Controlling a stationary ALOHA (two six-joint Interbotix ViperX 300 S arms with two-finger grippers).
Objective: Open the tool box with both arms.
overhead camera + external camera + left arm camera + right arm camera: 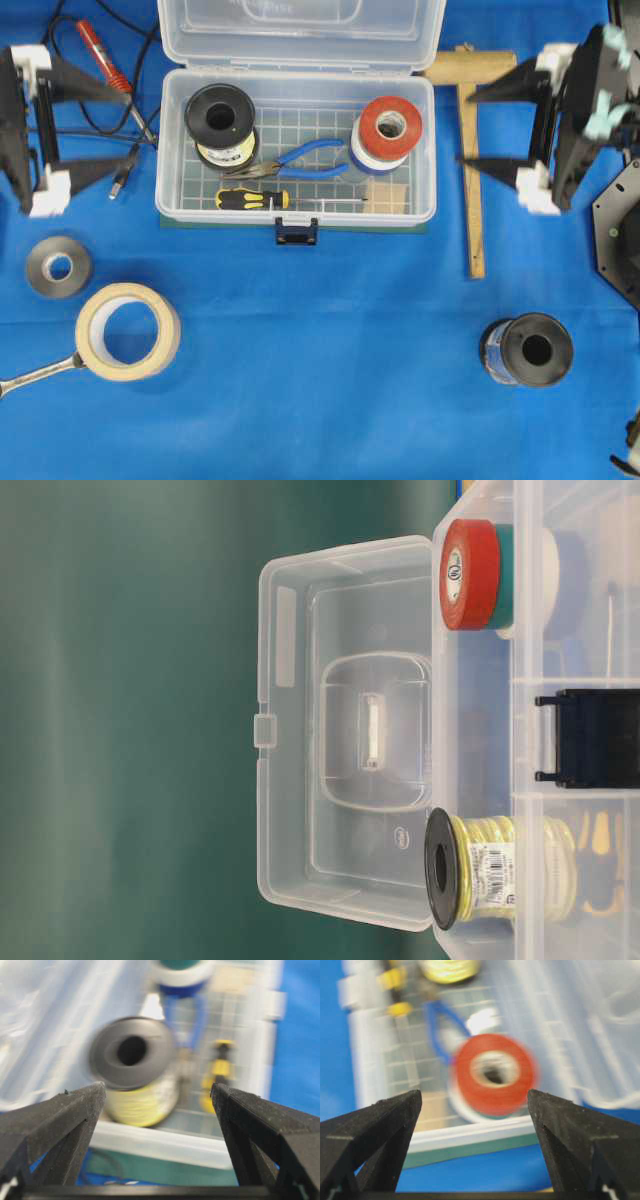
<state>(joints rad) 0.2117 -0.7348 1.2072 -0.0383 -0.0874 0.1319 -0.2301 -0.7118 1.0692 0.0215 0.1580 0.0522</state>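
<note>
Tool box: the tool box [296, 150] sits on the blue cloth [330, 400], its lid [300, 30] thrown fully back so the tray lies uncovered; its dark blue latch [297, 232] hangs at the near wall.
My left pincer: my left gripper [125, 130] is off the left end of the tool box, fingers spread wide and pinching nothing, tips pointing at the box but apart from it.
My right pincer: my right gripper [465, 130] is off the right end of the tool box, likewise spread wide and bare, clear of the wall.
Left wrist view: between my fingers [60, 1125] I see the box's end wall and the yellow wire spool [135, 1070], blurred.
Right wrist view: between my fingers [375, 1130] the red tape roll [495, 1072] shows inside the box, also blurred.
Inside the tool box: yellow wire spool at the left end, red tape roll stacked on other rolls at the right end, blue-handled pliers [300, 160] between them, a yellow-and-black screwdriver [265, 198] along the near wall.
Left of the tool box: a red-handled tool [105, 65] with black cables.
Right of the tool box: a wooden stick [472, 160].
Nearer than the tool box: a grey roll [57, 266], a masking tape roll [128, 331] with a wrench [35, 374] beside it, and a black spool [527, 350].
</note>
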